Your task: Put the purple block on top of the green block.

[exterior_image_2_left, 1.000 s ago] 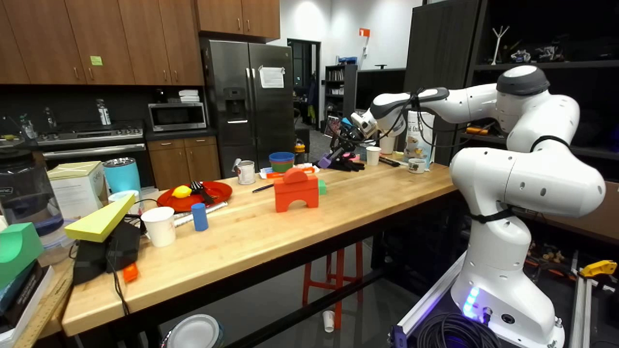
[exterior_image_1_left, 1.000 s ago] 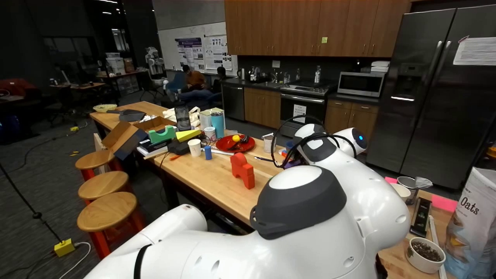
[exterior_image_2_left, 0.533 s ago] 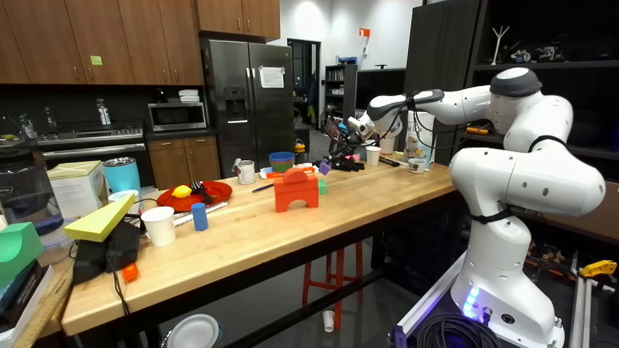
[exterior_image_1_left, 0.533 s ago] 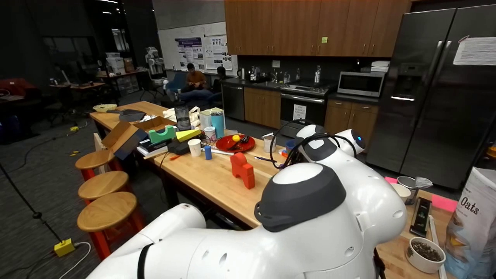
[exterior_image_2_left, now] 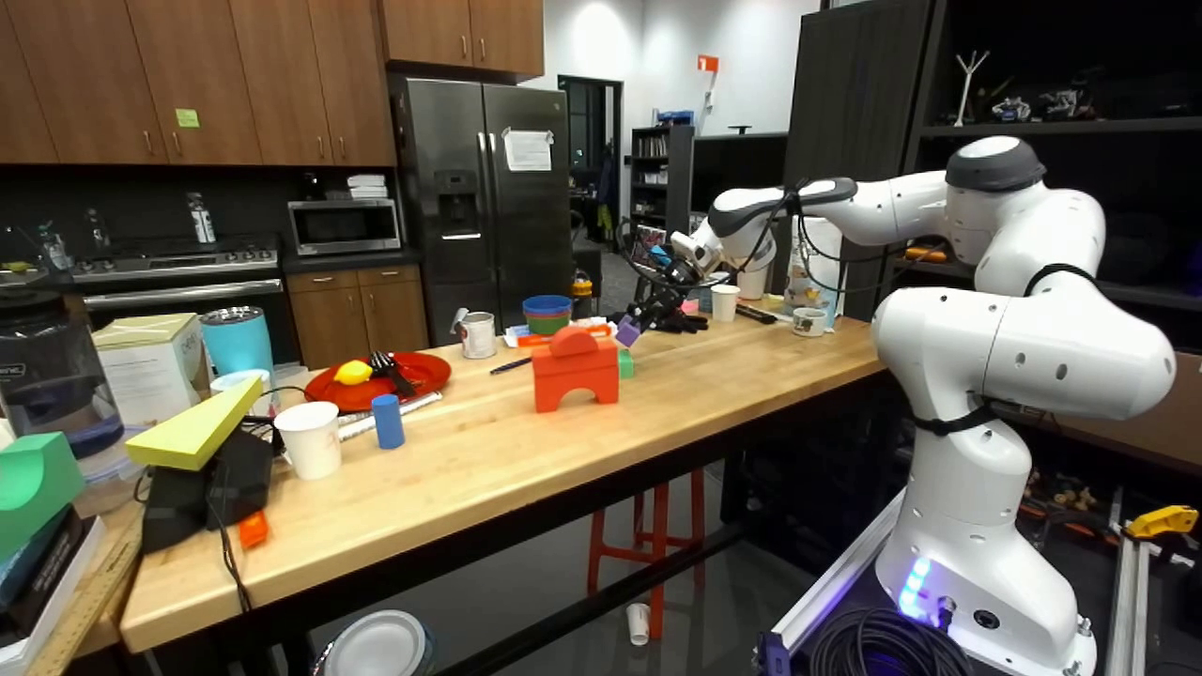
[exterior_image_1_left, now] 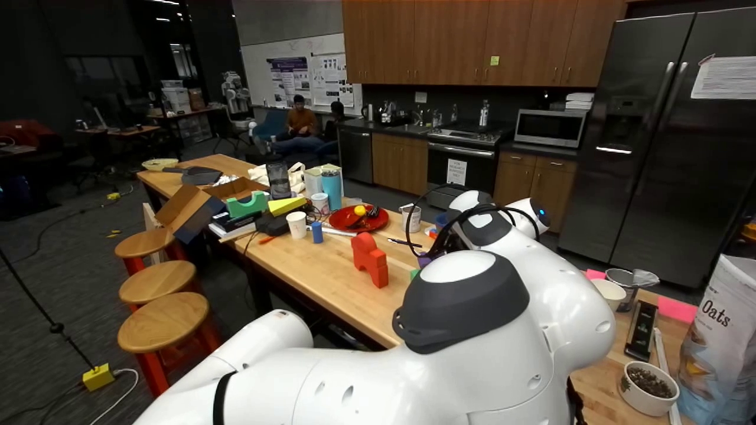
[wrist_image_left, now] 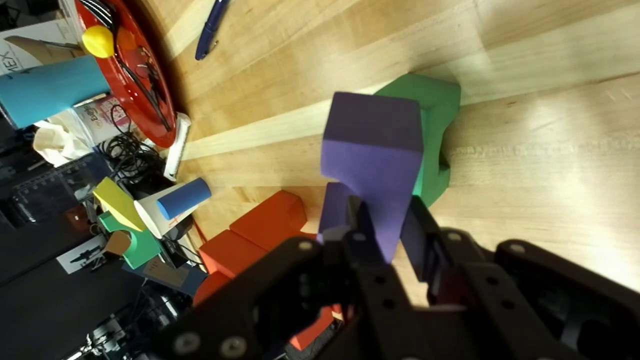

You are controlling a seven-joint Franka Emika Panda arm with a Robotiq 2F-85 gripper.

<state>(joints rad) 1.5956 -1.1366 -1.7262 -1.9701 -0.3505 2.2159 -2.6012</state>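
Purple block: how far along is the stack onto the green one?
Done: the purple block is picked up, clamped in the gripper in the wrist view.
In hand: placement; it hangs tilted, above the green block in an exterior view. Whether the two touch can't be told.
Left: probably levelling it, seating it on top, then opening the gripper and backing off.

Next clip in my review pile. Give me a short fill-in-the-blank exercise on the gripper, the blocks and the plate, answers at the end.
1. The gripper is shut on the held block, which is coloured ____.
2. In the wrist view, the partly hidden block just behind the held block is coloured ____.
3. On the red plate, the rounded item is coloured ____.
4. In an exterior view, the number of arched openings in the orange-red block is ____.
Missing words: purple; green; yellow; one.
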